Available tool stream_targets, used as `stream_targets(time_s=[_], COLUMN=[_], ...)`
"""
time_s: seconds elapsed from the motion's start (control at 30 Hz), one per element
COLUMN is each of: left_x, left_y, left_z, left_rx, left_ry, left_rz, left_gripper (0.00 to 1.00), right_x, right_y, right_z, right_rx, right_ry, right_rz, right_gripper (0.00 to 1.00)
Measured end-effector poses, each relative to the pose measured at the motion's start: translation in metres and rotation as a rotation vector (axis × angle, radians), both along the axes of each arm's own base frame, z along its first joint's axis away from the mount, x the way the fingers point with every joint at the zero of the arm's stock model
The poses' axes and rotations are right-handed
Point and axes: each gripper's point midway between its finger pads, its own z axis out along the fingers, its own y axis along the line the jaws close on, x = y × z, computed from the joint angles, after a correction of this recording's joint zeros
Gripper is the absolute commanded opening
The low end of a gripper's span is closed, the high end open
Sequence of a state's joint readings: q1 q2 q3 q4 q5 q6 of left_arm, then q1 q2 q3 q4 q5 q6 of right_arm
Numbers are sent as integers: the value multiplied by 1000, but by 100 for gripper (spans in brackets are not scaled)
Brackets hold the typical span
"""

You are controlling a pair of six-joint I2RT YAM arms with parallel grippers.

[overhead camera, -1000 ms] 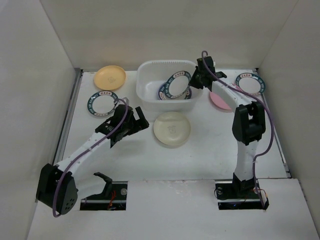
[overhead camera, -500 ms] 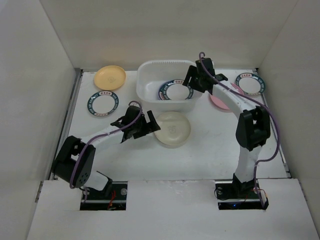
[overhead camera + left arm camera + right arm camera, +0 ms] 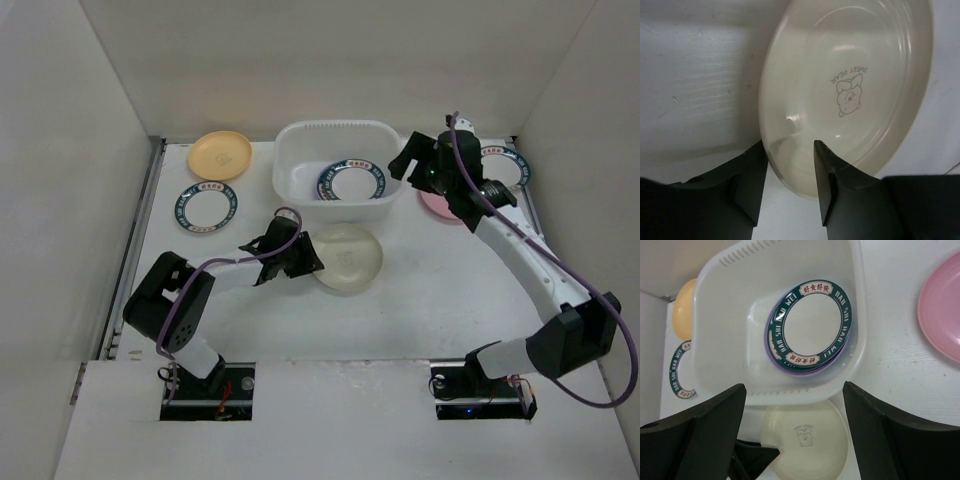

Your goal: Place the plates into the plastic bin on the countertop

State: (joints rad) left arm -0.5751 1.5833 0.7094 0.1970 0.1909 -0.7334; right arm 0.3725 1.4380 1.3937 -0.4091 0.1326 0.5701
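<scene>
A plain white tabletop (image 3: 430, 290) boxed in by white walls carries everything. The left gripper (image 3: 790, 150) sits at the left rim of the cream plate (image 3: 850, 85). One finger is outside the rim and one is over the plate's hollow, with the jaws narrowed around the edge; I cannot tell whether they actually pinch it. That plate lies flat on the tabletop just in front of the plastic bin (image 3: 300, 140). It is glossy and shallow, with a small bear print and the words "SWEET DEAR" in its middle.

The step in hand looks like the pickup of this plate. Next it calls for a firm hold on the thin rim, then a lift over the bin's front wall.

The right gripper (image 3: 794, 385) hangs spread wide and empty beside the bin's right wall. Inside the bin two stacked teal-rimmed plates rest on a purple plate (image 3: 766, 342). Outside the bin lie a yellow plate (image 3: 220, 153), a pink plate (image 3: 438, 207), a left patterned plate (image 3: 206, 207) and a right patterned plate (image 3: 505, 165).
</scene>
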Motion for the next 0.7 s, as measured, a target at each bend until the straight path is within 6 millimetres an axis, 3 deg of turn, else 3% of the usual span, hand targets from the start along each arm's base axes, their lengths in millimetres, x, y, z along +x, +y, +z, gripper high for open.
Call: stream_targets(time_s=[0.07, 0.13, 0.23, 0.33, 0.47, 0.57, 0.7], left_x=[-2, -4, -8, -22, -40, -47, -41], left_y=[1, 3, 7, 15, 28, 39, 56], left_z=[-2, -5, -5, 9, 64, 124, 211], left_rx=[8, 17, 30, 60, 60, 36, -3], left_ry=[8, 18, 27, 17, -78, -178, -315], left_rz=[1, 3, 8, -3, -10, -4, 38], left_gripper=[17, 9, 4, 3, 3, 4, 6], right_x=[-12, -22, -35, -46, -62, -74, -92], right_y=[-10, -25, -50, -72, -100, -122, -145], right_z=[3, -1, -16, -34, -67, -102, -149], right_rx=[11, 17, 21, 24, 33, 45, 61], right_ry=[-16, -16, 2, 32, 96, 174, 290], right_rz=[-13, -42, -97, -153, -237, -321, -418], right_gripper=[85, 85, 85, 85, 84, 84, 83])
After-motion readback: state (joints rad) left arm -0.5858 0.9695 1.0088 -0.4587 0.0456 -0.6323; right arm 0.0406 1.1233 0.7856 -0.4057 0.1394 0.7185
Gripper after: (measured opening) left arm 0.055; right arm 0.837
